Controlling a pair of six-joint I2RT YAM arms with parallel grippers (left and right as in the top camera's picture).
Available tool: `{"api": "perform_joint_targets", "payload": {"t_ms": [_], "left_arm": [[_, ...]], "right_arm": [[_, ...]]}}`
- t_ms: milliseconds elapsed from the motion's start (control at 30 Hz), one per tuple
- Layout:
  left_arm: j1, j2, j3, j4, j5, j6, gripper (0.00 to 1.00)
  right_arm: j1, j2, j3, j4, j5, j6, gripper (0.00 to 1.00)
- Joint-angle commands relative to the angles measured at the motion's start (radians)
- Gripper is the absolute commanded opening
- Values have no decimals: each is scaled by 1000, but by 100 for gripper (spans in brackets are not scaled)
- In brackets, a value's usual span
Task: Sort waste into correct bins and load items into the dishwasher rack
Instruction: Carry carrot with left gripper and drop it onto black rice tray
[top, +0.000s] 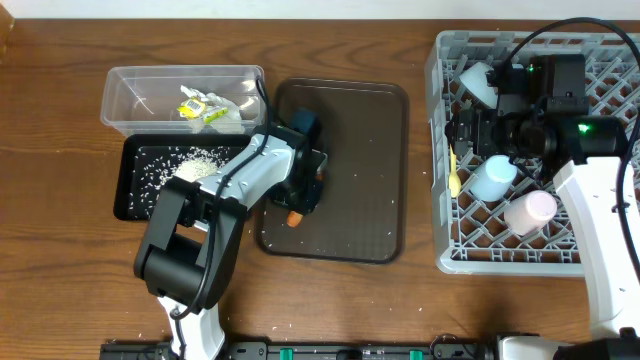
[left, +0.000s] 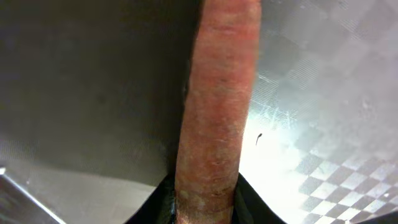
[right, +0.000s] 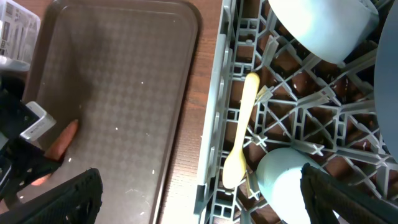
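Looks far along. Finds the crumpled white paper with yellow wrapper scraps (top: 205, 105) already inside the clear tub (top: 125, 85) at far left, and most of the rice grains (top: 190, 160) heaped in the black tray (top: 135, 205) directly on its near side. Counts four items in the dishwasher rack (top: 500, 262) at right: light blue cup (top: 493, 180) and pink cup (top: 530, 210) side by side toward the near edge, yellow spoon (top: 455, 170) along the left wall, white-and-pale-blue bowl (top: 478, 80) toward the far left corner. Cannot make out the dark blue plate for certain. Takes a grey-blue curved edge (right: 388, 93) at the right border of the right wrist view for it, without being sure. Leaves the carrot (left: 214, 112) as the one piece of waste not yet binned. Shows it pinched lengthwise in the left gripper (top: 303, 197), closed on it, low over the near left part of the brown serving tray (top: 390, 100). Cannot tell whether touching the tray or just lifted. Shows the right gripper (right: 199, 180) spread wide and holding nothing, hovering over the rack's left edge by the spoon. Judges the remaining work small: carrying the carrot left to a bin, probably the black tray beside the rice as food waste, then clearing the stray grains (right: 142, 81) dotted over the serving tray, plus a few more on the surface (top: 60, 260) at near left.
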Motion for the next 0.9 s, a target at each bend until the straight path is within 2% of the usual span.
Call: {"api": "perform_joint_targets", "payload": {"t_ms": [0,333,600,733,867], "left_arm": [[1,7,37,-33,-12,-40,10],[24,-81,217,-214,-18,-79,9],[227,-183,243,-268,-211,-334,9],[375,-180,236,-276,-223,-437,9],[494,-168,194,-222,-223,-575,10]], "right_arm": [[-6,-8,17,-2,3,10,99],[-6,-8,17,-1,3,10,99],[-6,-8,17,-6,3,10,99],[-6,-8,17,-6,3,10,99],[-6,-8,17,-5,3,10,99]]}}
